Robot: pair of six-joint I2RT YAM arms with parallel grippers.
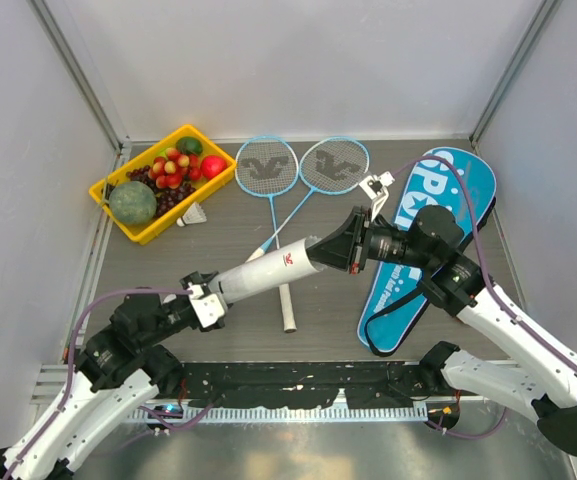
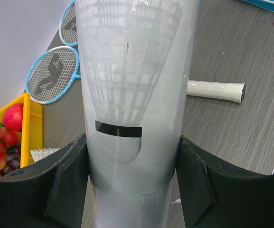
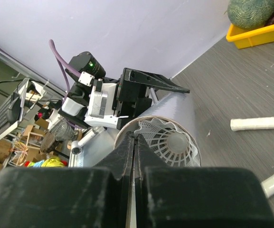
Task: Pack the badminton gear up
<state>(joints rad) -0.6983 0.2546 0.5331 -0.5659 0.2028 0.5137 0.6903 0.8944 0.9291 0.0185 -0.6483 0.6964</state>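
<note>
**Tube** (image 1: pixel 268 272): long, white, translucent. It is held off the desk (image 1: pixel 168 255), slanting over the racket handles, with its open mouth toward the bag. Contents: at least two plastic shuttlecocks, cork ends deeper in and skirts facing the mouth.

**Left gripper** (image 1: pixel 206 300): jaws clamped on the tube's near end, one finger on each side of the tube.

**Right gripper** (image 3: pixel 134 142): jaws together, tips at the tube's mouth just over the rim of a shuttlecock's skirt. Whether they pinch the skirt cannot be told.

**Bag** (image 1: pixel 448 190): blue with white lettering, flat on the right side of the desk, strap loop at its near end. Contents cannot be seen.

**Racket nearer the tray** (image 1: pixel 265 167) and **racket nearer the bag** (image 1: pixel 334 165): light-blue frames. Both lie on the desk outside any container, heads side by side at the far middle, shafts crossing, white handles running under the tube.

**Loose shuttlecock** (image 1: pixel 196 214): white, on its side on the desk, just beside the tray's right wall.

**Tray** (image 1: pixel 103 195): yellow, far left corner. Contents: a green melon (image 1: pixel 133 202), dark grapes (image 1: pixel 168 198), strawberries (image 1: pixel 171 172), a red apple (image 1: pixel 213 167) and a green fruit (image 1: pixel 189 145).
</note>
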